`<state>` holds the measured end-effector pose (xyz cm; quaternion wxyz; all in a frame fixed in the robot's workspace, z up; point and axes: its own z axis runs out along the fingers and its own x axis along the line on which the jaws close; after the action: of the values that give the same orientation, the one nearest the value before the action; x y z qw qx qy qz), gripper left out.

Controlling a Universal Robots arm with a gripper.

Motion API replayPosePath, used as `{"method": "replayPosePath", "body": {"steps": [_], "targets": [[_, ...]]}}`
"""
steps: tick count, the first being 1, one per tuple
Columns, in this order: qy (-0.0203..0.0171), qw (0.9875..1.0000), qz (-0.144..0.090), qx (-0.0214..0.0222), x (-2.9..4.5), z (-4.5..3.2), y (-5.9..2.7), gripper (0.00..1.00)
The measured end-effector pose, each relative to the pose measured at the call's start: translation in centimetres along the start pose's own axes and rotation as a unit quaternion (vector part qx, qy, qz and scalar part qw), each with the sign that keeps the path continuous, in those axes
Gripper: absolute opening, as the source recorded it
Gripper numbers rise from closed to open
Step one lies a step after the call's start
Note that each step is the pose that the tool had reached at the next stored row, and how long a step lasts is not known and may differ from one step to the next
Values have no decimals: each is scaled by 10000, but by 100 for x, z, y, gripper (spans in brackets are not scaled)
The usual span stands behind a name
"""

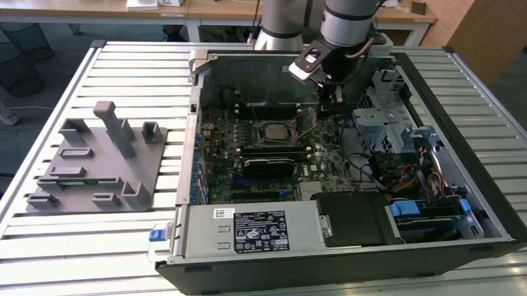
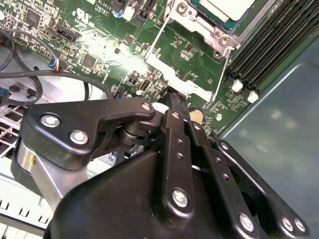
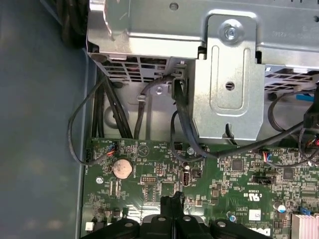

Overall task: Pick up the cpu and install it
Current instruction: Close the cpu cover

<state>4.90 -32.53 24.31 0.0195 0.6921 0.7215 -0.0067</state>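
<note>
In the metal-framed socket (image 2: 217, 36) near the middle of the green motherboard (image 1: 325, 159), lying flat with its silver top up: the cpu (image 1: 274, 131), its pale edge also caught in the second wrist view. Just beside that socket, toward the exterior view's right, lowered close over the board with both black fingers (image 3: 167, 205) pressed together and nothing pinched between them: the pincer (image 1: 334, 107), whether touching the board cannot be told. Around all this, the open computer case (image 1: 247, 77) lying on the slatted bench (image 1: 123, 68), with a grey fixture block (image 1: 107, 172) well apart on the exterior view's left.
</note>
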Motion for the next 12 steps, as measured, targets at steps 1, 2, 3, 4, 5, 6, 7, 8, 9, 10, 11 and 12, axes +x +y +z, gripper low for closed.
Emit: {"method": "replayPosePath", "body": {"steps": [1,2,3,4,5,6,7,8,9,10,11,12], "targets": [[1,10000,0,0,1,2,-11,11],[1,10000,0,0,1,3,-23,11],[1,10000,0,0,2,3,-36,11],[0,10000,-1,0,2,4,-50,11],[0,10000,0,0,3,5,-64,11],[0,10000,0,0,4,5,-79,11],[0,10000,0,0,4,5,-92,11],[1,10000,0,0,5,6,-103,11],[1,10000,0,0,5,6,-114,11],[0,10000,0,0,5,6,-124,11],[1,10000,0,0,6,6,-134,11],[1,10000,0,0,6,5,-143,11]]}}
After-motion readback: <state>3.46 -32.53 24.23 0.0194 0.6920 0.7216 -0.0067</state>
